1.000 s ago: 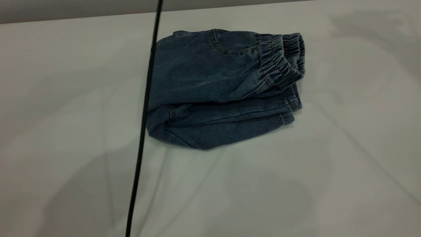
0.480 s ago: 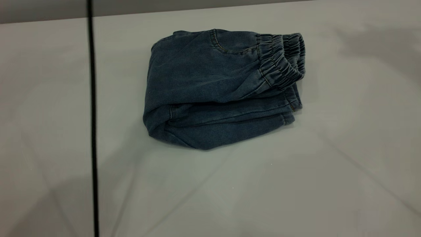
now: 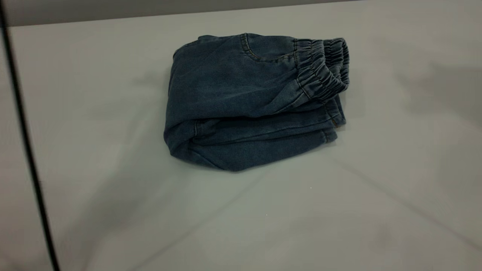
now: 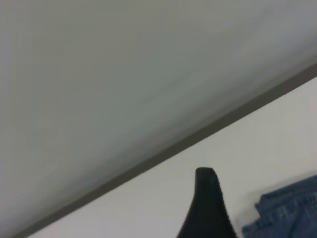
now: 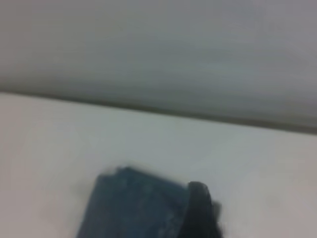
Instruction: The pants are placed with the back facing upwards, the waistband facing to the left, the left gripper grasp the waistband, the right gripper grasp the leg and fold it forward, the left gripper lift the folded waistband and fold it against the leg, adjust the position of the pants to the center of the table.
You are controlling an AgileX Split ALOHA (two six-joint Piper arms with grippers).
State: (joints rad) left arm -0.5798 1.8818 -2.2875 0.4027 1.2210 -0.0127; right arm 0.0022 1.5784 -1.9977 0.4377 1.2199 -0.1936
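Note:
The pants (image 3: 248, 101) lie folded into a compact blue denim bundle on the table (image 3: 94, 113), a little toward the far side. The ruffled waistband (image 3: 324, 69) lies on top at the bundle's right end, over the stacked hems of the leg (image 3: 333, 128). Neither gripper appears in the exterior view. In the left wrist view a dark part of my left gripper (image 4: 208, 208) hangs beside a corner of the pants (image 4: 290, 210), apart from it. In the right wrist view my right gripper (image 5: 200, 213) shows blurred in front of the pants (image 5: 133, 206). Neither holds cloth that I can see.
A thin black cable (image 3: 26, 150) hangs down across the far left of the exterior view. The table's far edge (image 3: 113, 17) runs along the top, with a grey wall behind it.
The black cable has swept from the pants' left edge to the far left of the view. The pants have not moved. Shadows on the table have drifted outward.

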